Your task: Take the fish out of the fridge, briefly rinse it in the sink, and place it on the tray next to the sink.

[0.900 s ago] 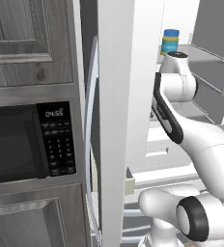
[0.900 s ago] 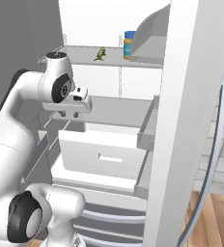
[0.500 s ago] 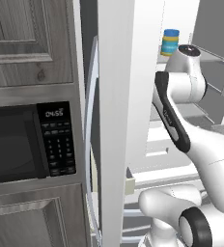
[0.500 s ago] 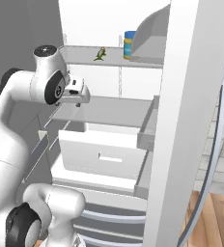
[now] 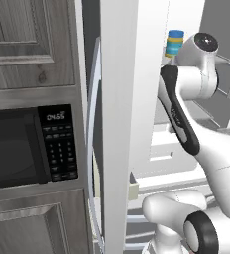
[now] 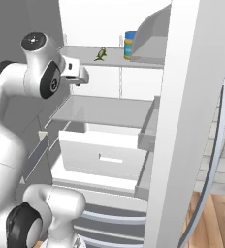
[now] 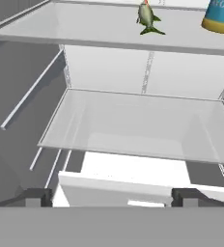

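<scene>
The fridge (image 6: 182, 121) stands open. The fish (image 6: 101, 54), small and olive-green, lies on its upper shelf beside a blue and yellow can (image 6: 130, 44). In the hand view the fish (image 7: 147, 18) sits high up, on the shelf above the level of my gripper (image 7: 111, 198), whose dark fingertips (image 7: 36, 197) stand wide apart with nothing between them. Seen from the right base, my gripper (image 6: 83, 75) hovers open at the fridge's left front, just below the upper shelf and short of the fish. The sink and the tray are out of view.
A glass middle shelf (image 6: 109, 109) and a white pulled-out drawer (image 6: 104, 155) lie below the gripper. The white fridge door (image 5: 119, 124) stands edge-on beside the arm, and a black microwave (image 5: 32, 149) sits in the wooden cabinets to the left.
The arm has lifted the hand from about middle-shelf height toward the upper shelf. The fingers have stayed open.
</scene>
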